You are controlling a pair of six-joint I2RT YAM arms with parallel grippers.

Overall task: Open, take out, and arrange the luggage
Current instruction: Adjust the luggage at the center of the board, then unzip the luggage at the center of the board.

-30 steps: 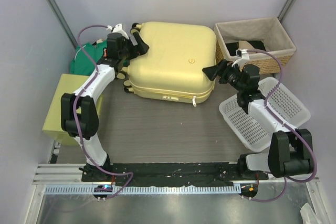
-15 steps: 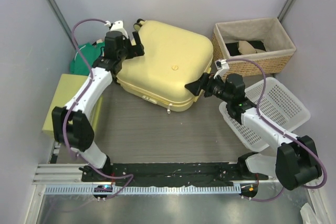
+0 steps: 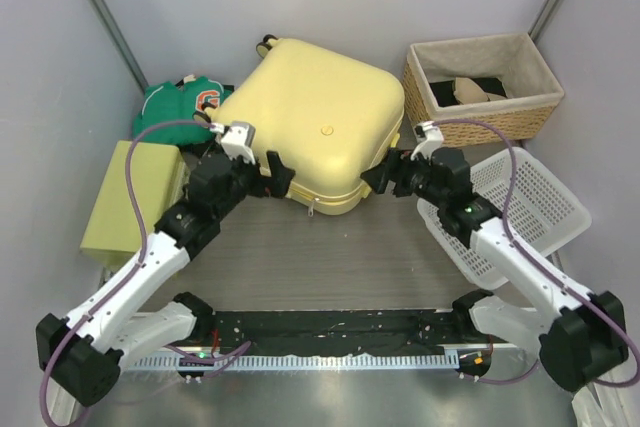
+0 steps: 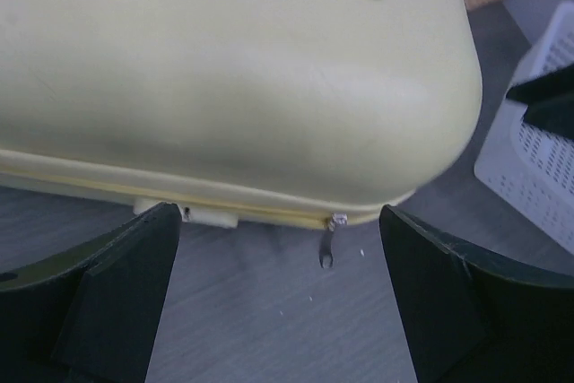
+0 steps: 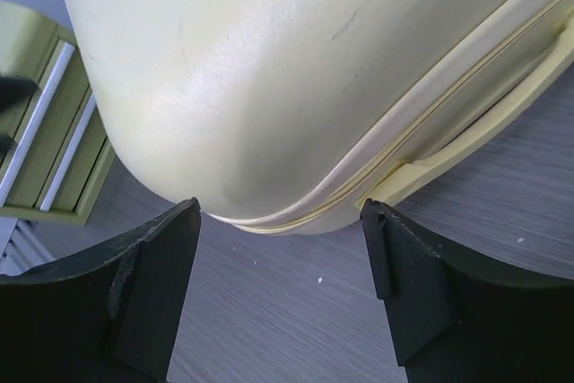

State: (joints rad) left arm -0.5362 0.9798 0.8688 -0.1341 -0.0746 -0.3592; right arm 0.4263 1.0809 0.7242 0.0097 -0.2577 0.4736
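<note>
The large pale yellow hard-shell suitcase (image 3: 315,127) lies flat on the grey wood-grain worktop (image 3: 330,267), toward the far edge and about midway across, turned so that one rounded corner points at the near edge. It is closed: the seam between the two shells runs unbroken in both wrist views, and the small metal zipper pull (image 4: 326,244) hangs loose at the near corner. So the task looks barely begun, with unzipping, lifting the lid, taking out the contents and arranging them all left to do. The left gripper (image 3: 275,175) is held high just beside the case's near left side, its jaws spread wide and holding nothing; the pull hangs between them but untouched. The right gripper (image 3: 372,179) faces the near right side, also wide open and empty. At the far right corner a wicker basket with pale lining (image 3: 540,107) stands just beside the case, and a white perforated plastic basket (image 3: 545,197) lies under the right arm. Along the left edge are a yellow-green box (image 3: 120,207) and a green garment (image 3: 175,102). These neighbours may crowd a swinging lid.
</note>
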